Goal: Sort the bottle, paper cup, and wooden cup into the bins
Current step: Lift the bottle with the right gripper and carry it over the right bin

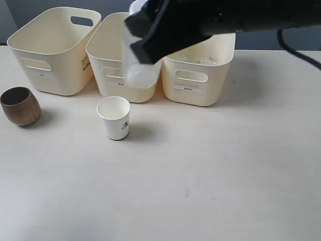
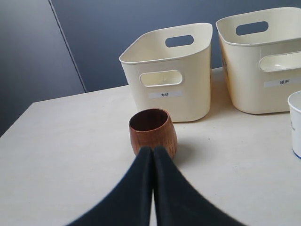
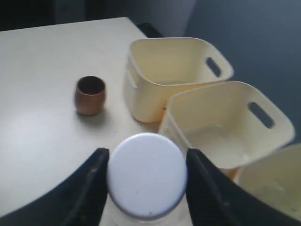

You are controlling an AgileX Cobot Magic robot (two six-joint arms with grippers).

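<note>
The light, slippery bottle (image 3: 146, 176) is clamped below its cap by the right jaws at the bins' (image 1: 198, 75) six o'clock, while the left jaws are pressed together.

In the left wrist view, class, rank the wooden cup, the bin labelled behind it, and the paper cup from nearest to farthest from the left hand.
1. Wooden cup, just ahead of the shut left hand.
2. Bin, behind the cup.
3. Paper cup, far off to one side, at the picture's edge.
</note>
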